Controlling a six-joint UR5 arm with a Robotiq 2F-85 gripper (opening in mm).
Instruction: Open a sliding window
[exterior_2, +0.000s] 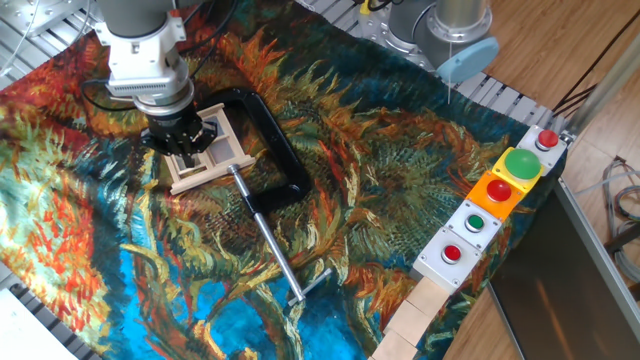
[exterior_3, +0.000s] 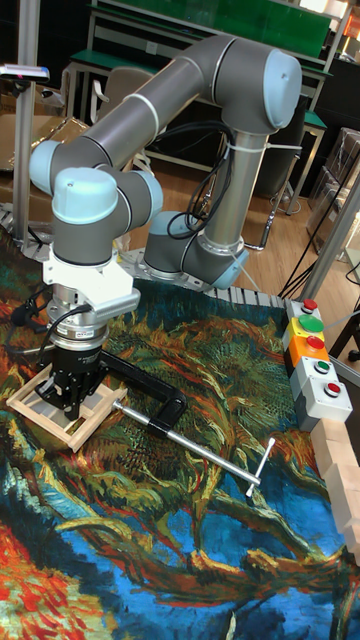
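Observation:
The sliding window (exterior_2: 226, 150) is a small square frame of pale wood lying flat on the patterned cloth at the back left. In the tall fixed view the sliding window (exterior_3: 36, 404) lies at the left, under the arm. My gripper (exterior_2: 188, 156) points straight down onto it, fingers close together, with the tips down inside the frame near its middle. From the tall fixed view the gripper (exterior_3: 70, 408) looks shut, and the fingertips hide the crossbars and part of the panes. Whether the tips pinch a bar I cannot tell.
A black C-clamp (exterior_2: 277, 152) lies right against the window's right side, its steel rod (exterior_2: 270, 240) running toward the front. Button boxes (exterior_2: 495, 200) line the right edge, with wooden blocks (exterior_2: 420, 310) at the front right. My arm's base (exterior_2: 440, 30) stands at the back.

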